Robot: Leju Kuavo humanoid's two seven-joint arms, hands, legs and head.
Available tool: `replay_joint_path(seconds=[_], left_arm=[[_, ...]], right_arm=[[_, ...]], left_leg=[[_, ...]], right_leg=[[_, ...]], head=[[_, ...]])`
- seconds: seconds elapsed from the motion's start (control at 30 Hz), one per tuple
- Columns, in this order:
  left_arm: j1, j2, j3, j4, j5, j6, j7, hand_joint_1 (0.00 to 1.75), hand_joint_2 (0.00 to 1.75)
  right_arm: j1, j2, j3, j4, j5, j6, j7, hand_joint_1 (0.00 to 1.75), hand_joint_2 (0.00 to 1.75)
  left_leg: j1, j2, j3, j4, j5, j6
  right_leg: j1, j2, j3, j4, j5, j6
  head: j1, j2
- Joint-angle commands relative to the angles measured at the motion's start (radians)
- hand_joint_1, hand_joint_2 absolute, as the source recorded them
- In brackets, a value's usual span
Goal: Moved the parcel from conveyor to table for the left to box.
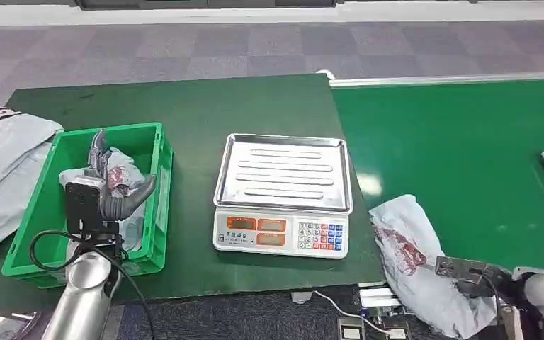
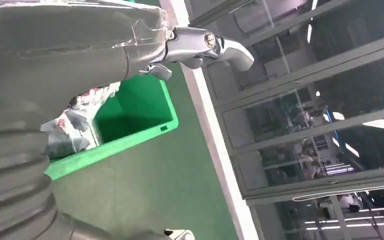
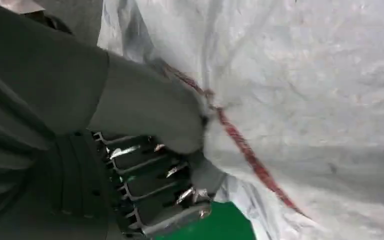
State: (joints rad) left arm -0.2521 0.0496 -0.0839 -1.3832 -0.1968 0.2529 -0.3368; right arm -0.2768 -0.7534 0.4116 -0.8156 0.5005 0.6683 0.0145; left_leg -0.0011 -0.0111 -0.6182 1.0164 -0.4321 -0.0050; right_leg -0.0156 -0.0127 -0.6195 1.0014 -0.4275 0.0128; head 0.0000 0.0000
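The right hand (image 3: 145,150), at the near right, grips a grey parcel (image 1: 414,265) with red markings, which hangs over the near edge where the table (image 1: 205,106) meets the green conveyor (image 1: 460,142). The left hand (image 1: 110,185) hovers over the green box (image 1: 157,177) at the near left, fingers spread and holding nothing, above a parcel already lying inside. A scale (image 1: 283,191) stands mid-table between box and conveyor; another parcel lies at the conveyor's right edge.

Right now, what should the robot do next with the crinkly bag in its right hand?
Probably lift it over to the green table. The right hand grips the parcel at the conveyor edge, near the scale; the left hand hovers over the green box.
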Motion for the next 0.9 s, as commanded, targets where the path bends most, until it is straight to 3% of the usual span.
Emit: replay_joint_path(seconds=[0.03, 0.07, 0.17, 0.2, 0.23, 0.27, 0.33, 0.37, 0.4, 0.5, 0.53, 0.6, 0.7, 0.9], left_arm=[[-0.013, -0.003, -0.033, 0.029, 0.020, -0.007, 0.005, 0.00, 1.75], [-0.006, 0.000, -0.031, 0.024, 0.020, -0.007, 0.005, 0.00, 1.75], [0.028, 0.005, -0.015, -0.020, 0.021, -0.003, 0.005, 0.00, 1.75], [0.032, 0.006, -0.013, -0.024, 0.021, -0.003, 0.005, 0.00, 1.75], [0.093, -0.004, 0.029, -0.091, 0.005, 0.053, 0.012, 0.00, 1.75], [0.162, 0.002, 0.057, -0.166, 0.000, 0.047, 0.025, 0.00, 1.75], [0.234, -0.013, 0.110, -0.240, -0.007, 0.016, 0.010, 0.00, 1.75], [0.240, -0.018, 0.116, -0.245, -0.012, 0.008, 0.004, 0.00, 1.75], [0.237, -0.023, 0.117, -0.240, -0.015, 0.007, 0.002, 0.00, 1.75], [0.216, -0.027, 0.109, -0.217, -0.016, 0.012, 0.000, 0.00, 1.75], [0.209, -0.025, 0.104, -0.210, -0.016, 0.015, -0.003, 0.00, 1.75], [0.192, -0.023, 0.092, -0.184, -0.013, 0.026, -0.011, 0.00, 1.75], [0.193, -0.023, 0.090, -0.182, -0.012, 0.030, -0.014, 0.00, 1.75], [0.198, -0.027, 0.088, -0.186, -0.012, 0.040, -0.017, 0.00, 1.75]], right_arm=[[-0.062, 0.036, 0.146, 0.030, -0.014, -0.093, 0.041, 1.75, 1.75], [-0.064, 0.053, 0.151, 0.035, -0.009, -0.111, 0.049, 1.75, 1.75], [-0.041, 0.134, 0.112, 0.059, 0.022, -0.314, 0.104, 1.75, 1.75], [-0.037, 0.140, 0.112, 0.056, 0.023, -0.321, 0.105, 1.75, 1.75], [0.003, 0.187, -0.034, -0.048, 0.032, -0.579, 0.085, 1.75, 1.75], [0.029, 0.201, -0.124, -0.234, 0.037, -0.732, 0.132, 1.75, 1.75], [0.094, 0.214, -0.275, -0.535, 0.043, -0.690, 0.222, 1.75, 1.75], [0.105, 0.219, -0.325, -0.600, 0.046, -0.693, 0.228, 1.75, 1.75], [0.102, 0.230, -0.370, -0.636, 0.053, -0.702, 0.208, 1.75, 1.75], [0.094, 0.244, -0.413, -0.626, 0.071, -0.662, 0.182, 1.75, 1.75], [0.069, 0.299, -0.472, -0.640, 0.048, -0.790, 0.049, 1.75, 1.75], [0.004, 0.294, -0.479, -0.672, 0.043, -0.807, 0.070, 1.75, 1.75], [-0.012, 0.293, -0.487, -0.689, 0.034, -0.790, 0.075, 1.75, 1.75], [-0.092, 0.299, -0.472, -0.662, 0.019, -0.802, 0.052, 1.75, 1.75]], left_leg=[[0.001, 0.002, 0.003, -0.001, -0.001, -0.001], [0.001, 0.004, 0.005, -0.002, -0.001, -0.001], [0.002, 0.007, 0.006, -0.003, -0.001, -0.001], [0.003, 0.009, 0.009, -0.005, -0.001, -0.001], [0.003, 0.008, 0.007, -0.003, -0.001, -0.001], [0.003, 0.009, 0.009, -0.006, -0.001, -0.001], [0.002, 0.014, 0.008, -0.004, -0.003, -0.001], [0.001, 0.024, 0.009, -0.004, -0.006, -0.002], [0.000, 0.017, 0.003, -0.002, -0.004, -0.001], [0.000, 0.014, 0.003, -0.002, -0.004, -0.003], [0.001, 0.013, 0.005, -0.003, -0.004, -0.003], [0.001, 0.007, 0.004, -0.002, -0.003, -0.003], [-0.001, 0.005, 0.001, -0.002, -0.002, -0.001], [0.001, 0.007, 0.006, -0.003, -0.002, -0.002]], right_leg=[[0.001, 0.002, 0.003, -0.001, 0.000, -0.001], [0.001, 0.004, 0.004, -0.003, 0.000, -0.001], [0.002, 0.006, 0.005, -0.004, 0.001, -0.001], [0.003, 0.008, 0.008, -0.007, 0.002, -0.002], [0.003, 0.007, 0.006, -0.005, 0.001, -0.002], [0.003, 0.008, 0.008, -0.007, 0.001, -0.002], [0.002, 0.013, 0.005, -0.005, 0.001, -0.002], [0.001, 0.022, 0.003, -0.003, 0.001, -0.003], [0.000, 0.016, 0.001, 0.001, 0.001, -0.002], [0.000, 0.014, -0.001, 0.001, -0.001, -0.003], [0.001, 0.013, 0.001, 0.000, -0.001, -0.003], [0.001, 0.007, 0.002, 0.000, -0.004, -0.003], [-0.001, 0.004, -0.001, 0.003, -0.003, -0.002], [0.001, 0.006, 0.004, 0.000, -0.003, -0.003]], head=[[0.000, 0.000], [0.000, 0.000], [0.000, 0.000], [0.000, 0.000], [0.000, 0.000], [0.000, 0.000], [0.000, 0.000], [0.000, 0.000], [0.000, 0.000], [0.000, 0.000], [0.000, 0.000], [0.000, 0.000], [0.000, 0.000], [0.000, 0.000]])
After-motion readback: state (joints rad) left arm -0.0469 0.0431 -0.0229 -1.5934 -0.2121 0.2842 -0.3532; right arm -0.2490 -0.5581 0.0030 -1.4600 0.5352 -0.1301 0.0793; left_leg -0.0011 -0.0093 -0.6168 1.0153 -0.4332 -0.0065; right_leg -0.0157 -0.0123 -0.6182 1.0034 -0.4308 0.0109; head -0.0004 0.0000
